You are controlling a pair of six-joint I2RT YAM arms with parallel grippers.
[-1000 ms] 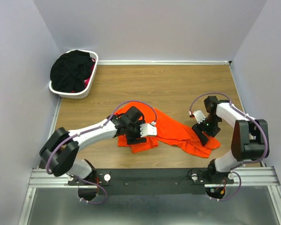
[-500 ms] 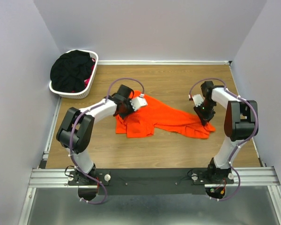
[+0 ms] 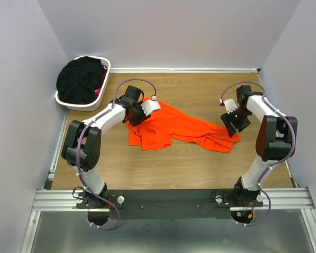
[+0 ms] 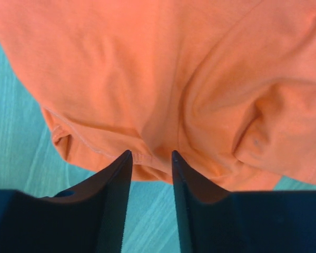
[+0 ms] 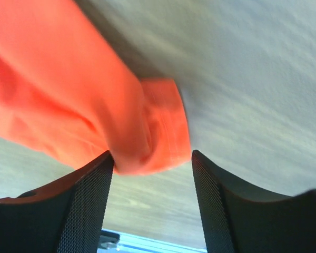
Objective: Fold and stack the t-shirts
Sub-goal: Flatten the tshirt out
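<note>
1. The left claw stands open, its jaws a narrow gap apart. The stitched edge of the orange t-shirt lies just past the tips and nothing is pinched between them.
2. The right claw has its jaws wide apart. A bunched corner of the same shirt sits between them, against one jaw. It looks loose rather than clamped, though the wrist view is blurred.
3. In the overhead view the left claw is at the shirt's 10 o'clock edge and the right claw at its 3 o'clock end. Working opposite ends like this is probably meant to draw the cloth out flat before any fold.
4. The shirt lies on the tabletop near its centre, stretched from 9 to 3 o'clock. The left half is broad and the right half rumpled and narrow, so I judge the spreading unfinished and the folding not yet begun.
5. At the tabletop's 10 o'clock corner, close beside the left arm, a white laundry basket holds the heap of black t-shirts, with pink cloth showing at its side. They are likely waiting their turn.
6. The count is two claws, one orange shirt, one basket and one scrap of pink. How many black shirts are in the heap I cannot tell.
</note>
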